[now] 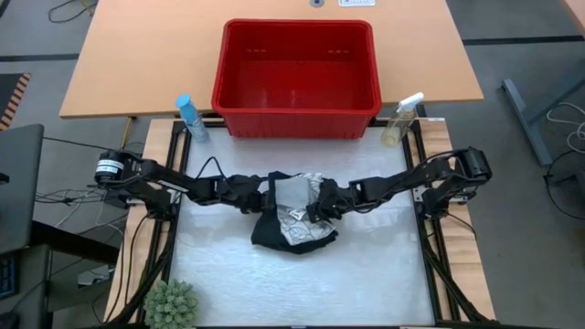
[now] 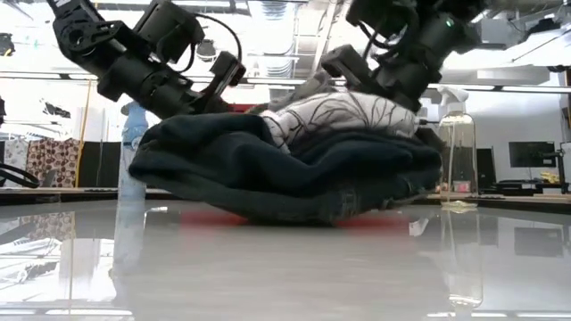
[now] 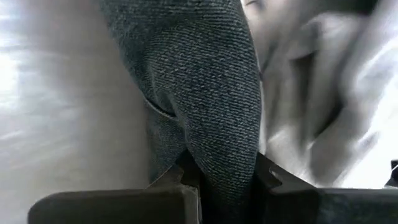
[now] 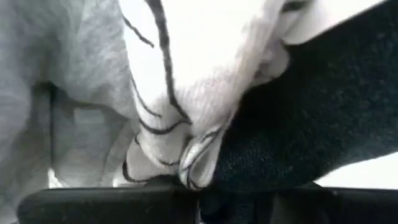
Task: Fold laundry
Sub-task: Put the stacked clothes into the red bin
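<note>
White table surface (image 1: 366,265): laundry heap at centre, in front of empty red plastic basket (image 1: 297,78). Dark blue-black denim jeans (image 2: 268,174) form bulk of heap, white cloth with grey leaf print (image 2: 343,111) bunched on top. Left gripper (image 3: 217,183) at heap's left edge, fingers clenched on denim fold. Right gripper (image 4: 199,186) at right edge, pinching leaf-print cloth and denim together.
</note>
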Tool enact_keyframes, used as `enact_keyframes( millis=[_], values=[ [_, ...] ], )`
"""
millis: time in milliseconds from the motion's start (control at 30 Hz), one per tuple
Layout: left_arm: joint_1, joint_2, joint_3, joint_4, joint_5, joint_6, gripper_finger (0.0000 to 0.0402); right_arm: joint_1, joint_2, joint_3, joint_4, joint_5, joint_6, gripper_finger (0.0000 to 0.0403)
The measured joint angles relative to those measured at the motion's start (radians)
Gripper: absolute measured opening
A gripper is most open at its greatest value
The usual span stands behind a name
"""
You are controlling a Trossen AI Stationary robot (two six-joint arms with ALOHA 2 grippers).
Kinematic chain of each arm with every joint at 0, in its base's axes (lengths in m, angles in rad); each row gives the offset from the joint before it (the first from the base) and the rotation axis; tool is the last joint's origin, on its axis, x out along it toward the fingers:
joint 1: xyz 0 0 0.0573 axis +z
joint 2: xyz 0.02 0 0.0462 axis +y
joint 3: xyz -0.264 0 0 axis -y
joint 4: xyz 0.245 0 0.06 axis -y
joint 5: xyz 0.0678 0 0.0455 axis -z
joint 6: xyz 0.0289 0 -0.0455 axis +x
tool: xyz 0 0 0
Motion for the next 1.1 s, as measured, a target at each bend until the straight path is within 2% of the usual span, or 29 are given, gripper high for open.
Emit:
enact_keyframes(
  millis=[200, 333, 500, 767, 900, 1100],
  values=[
    [0.0, -0.006, 0.063, -0.006, 0.023, -0.007, 0.0036, -0.016, -0.001, 0.102, -0.169, -0.006, -0.028, 0.01],
    [0.02, -0.053, 0.097, -0.052, 0.041, -0.023, 0.0036, -0.034, -0.007, 0.166, -0.268, -0.016, -0.068, 0.01],
    [0.085, -0.155, 0.12, -0.121, 0.048, -0.026, 0.0036, -0.09, -0.06, 0.222, -0.349, -0.015, -0.126, 0.01],
    [0.229, -0.29, 0.132, -0.103, 0.018, -0.087, 0.0036, -0.239, -0.171, 0.292, -0.392, -0.036, -0.24, 0.01],
    [0.285, -0.298, 0.21, -0.14, 0.032, -0.064, 0.0036, -0.304, -0.166, 0.378, -0.409, -0.071, -0.298, 0.01],
    [0.387, -0.299, 0.382, -0.357, 0.062, 0.065, 0.0036, -0.378, -0.087, 0.579, -0.485, -0.079, -0.417, 0.01]
  ],
)
